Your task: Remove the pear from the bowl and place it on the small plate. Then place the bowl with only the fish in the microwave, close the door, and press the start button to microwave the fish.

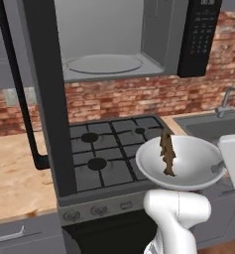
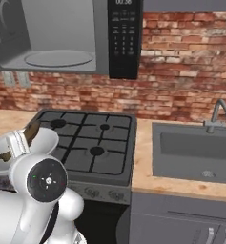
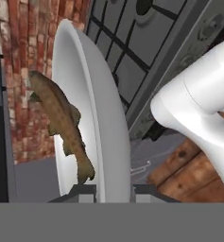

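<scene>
You have the bowl [image 3: 92,118] pinched by its rim in the pincer [image 3: 114,193], fish [image 3: 61,124] lying inside; the stove [image 1: 111,149] sits below and beyond it, the open microwave [image 1: 114,39] above; fingertips largely cut off.

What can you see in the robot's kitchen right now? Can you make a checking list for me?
Surface: light wooden counter on both sides of a black gas stove.
Job's things: the bowl is held up above the stove's front edge, with the fish inside; no pear in it. The microwave is open, its turntable bare; the door is swung wide.
Clutter: nothing seen.
Grippers: the gripper is shut on the bowl's rim, one finger on each side of it.
Cables: nothing seen.
Surroundings: red brick wall, grey sink with a tap, grey cabinets below.
</scene>
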